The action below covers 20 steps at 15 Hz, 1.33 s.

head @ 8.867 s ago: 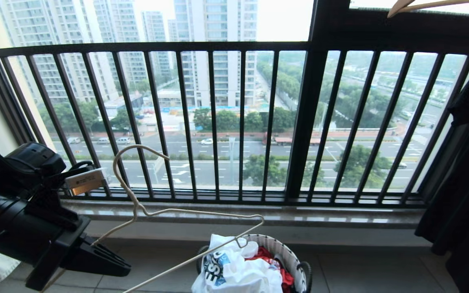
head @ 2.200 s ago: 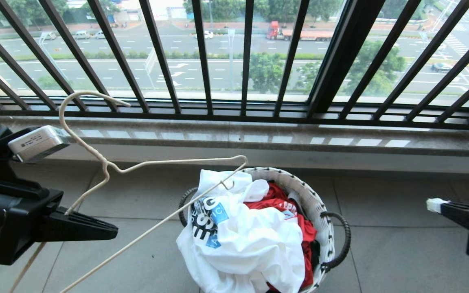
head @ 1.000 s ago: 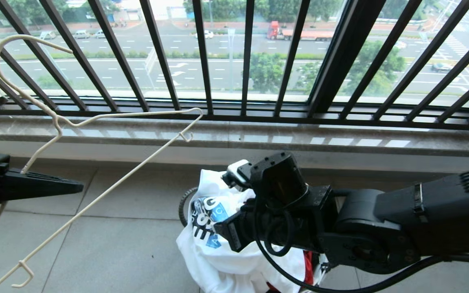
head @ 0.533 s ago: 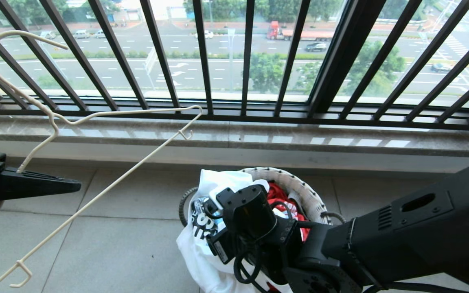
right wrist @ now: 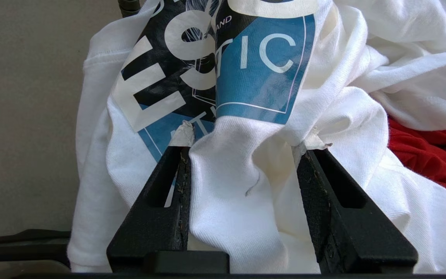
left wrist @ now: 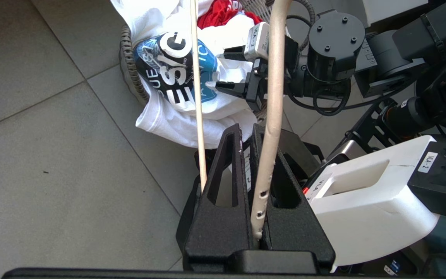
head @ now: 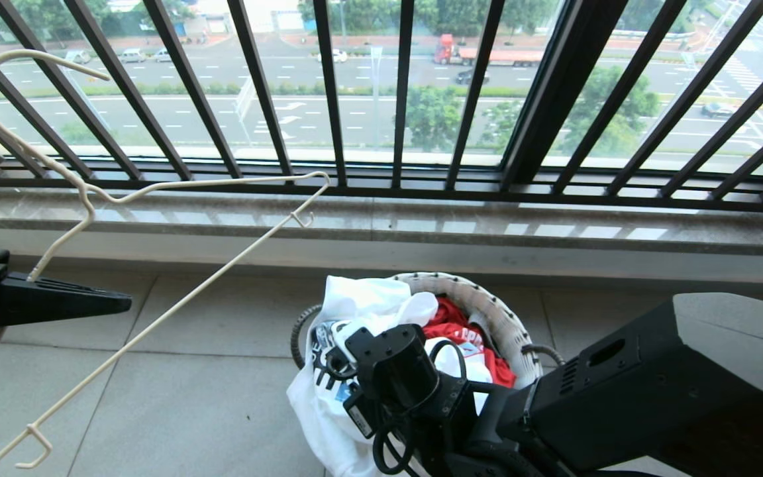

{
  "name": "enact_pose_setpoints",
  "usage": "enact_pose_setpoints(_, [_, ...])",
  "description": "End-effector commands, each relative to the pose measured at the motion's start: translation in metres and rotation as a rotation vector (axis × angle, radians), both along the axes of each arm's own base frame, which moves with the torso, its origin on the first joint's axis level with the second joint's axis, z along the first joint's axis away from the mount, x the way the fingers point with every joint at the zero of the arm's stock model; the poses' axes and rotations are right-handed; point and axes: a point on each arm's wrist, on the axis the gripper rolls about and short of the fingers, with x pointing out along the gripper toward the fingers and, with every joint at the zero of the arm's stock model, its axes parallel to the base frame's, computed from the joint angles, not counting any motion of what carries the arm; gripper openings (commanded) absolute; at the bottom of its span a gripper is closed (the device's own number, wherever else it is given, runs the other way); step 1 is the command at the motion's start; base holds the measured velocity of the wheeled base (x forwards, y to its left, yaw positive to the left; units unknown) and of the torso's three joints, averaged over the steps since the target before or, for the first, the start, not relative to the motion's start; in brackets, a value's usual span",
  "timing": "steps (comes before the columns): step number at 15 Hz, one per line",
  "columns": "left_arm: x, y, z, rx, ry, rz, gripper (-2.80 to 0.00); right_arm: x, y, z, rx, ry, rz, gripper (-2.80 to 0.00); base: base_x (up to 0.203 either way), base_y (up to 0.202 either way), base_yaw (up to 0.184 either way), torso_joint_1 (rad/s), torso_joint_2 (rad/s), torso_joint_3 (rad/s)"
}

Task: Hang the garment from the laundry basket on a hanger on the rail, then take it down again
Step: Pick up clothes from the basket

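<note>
The garment point(head: 361, 298), a white T-shirt with a blue and black print point(right wrist: 261, 66), lies crumpled on top of the round woven laundry basket point(head: 487, 305). My right arm point(head: 395, 371) reaches down into it. The right gripper point(right wrist: 248, 137) stands open, with a bunched fold of white cloth point(right wrist: 238, 186) filling the gap and touching both fingers. At the left, my left gripper point(head: 126, 305) is shut on the thin cream hanger point(head: 116, 354) and holds it up clear of the basket. The left wrist view shows the wire point(left wrist: 273, 97) pinched between its fingers. The rail is out of view.
A red garment point(head: 454, 321) lies under the white one in the basket. Behind the basket runs a stone sill point(head: 421, 225) with the black window railing point(head: 328, 93) above it. Grey floor tiles point(head: 189, 397) lie between the basket and my left arm.
My right arm has dropped lower onto the basket and its jaws have narrowed around a fold of the T-shirt. The left gripper and the hanger have stayed where they were over the last second.
</note>
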Motion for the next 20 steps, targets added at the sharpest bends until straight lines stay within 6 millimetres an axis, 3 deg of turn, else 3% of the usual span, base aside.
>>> enact_pose_setpoints(1, [0.000,0.000,0.000,-0.004,0.003,-0.004,-2.80,-0.001,-0.001,0.002,-0.003,-0.006,0.001,-2.80,0.000,0.000,0.000,0.000,0.00,0.000])
enact_pose_setpoints(5, [0.000,0.000,-0.001,-0.004,0.003,-0.007,-2.80,-0.001,-0.013,0.014,-0.043,0.013,-0.012,-2.80,0.000,0.000,0.000,0.000,0.00,0.000])
enact_pose_setpoints(8, [0.000,0.000,-0.001,-0.003,0.004,-0.007,-2.80,-0.004,-0.034,0.040,-0.076,0.041,-0.036,-2.80,0.000,0.000,0.000,0.000,0.00,0.000])
enact_pose_setpoints(10, [0.000,0.000,-0.001,-0.002,0.001,-0.009,-2.80,-0.017,-0.052,0.058,-0.145,0.097,-0.039,-2.80,0.000,0.000,0.000,0.000,0.00,0.000])
enact_pose_setpoints(12, [0.000,0.000,-0.002,-0.003,0.003,-0.010,-2.80,-0.030,-0.073,0.062,-0.286,0.203,-0.040,-2.80,0.000,0.000,0.000,0.000,0.00,0.000])
enact_pose_setpoints(16, [0.000,0.000,-0.002,-0.001,0.003,-0.009,-2.80,-0.026,-0.103,0.068,-0.417,0.251,-0.048,-2.80,0.000,0.000,0.000,0.000,0.00,0.000])
enact_pose_setpoints(20, [0.000,0.000,-0.002,-0.002,0.003,-0.010,-2.80,-0.043,-0.141,0.092,-0.506,0.320,0.011,-2.80,0.000,0.000,0.000,0.000,0.00,0.000])
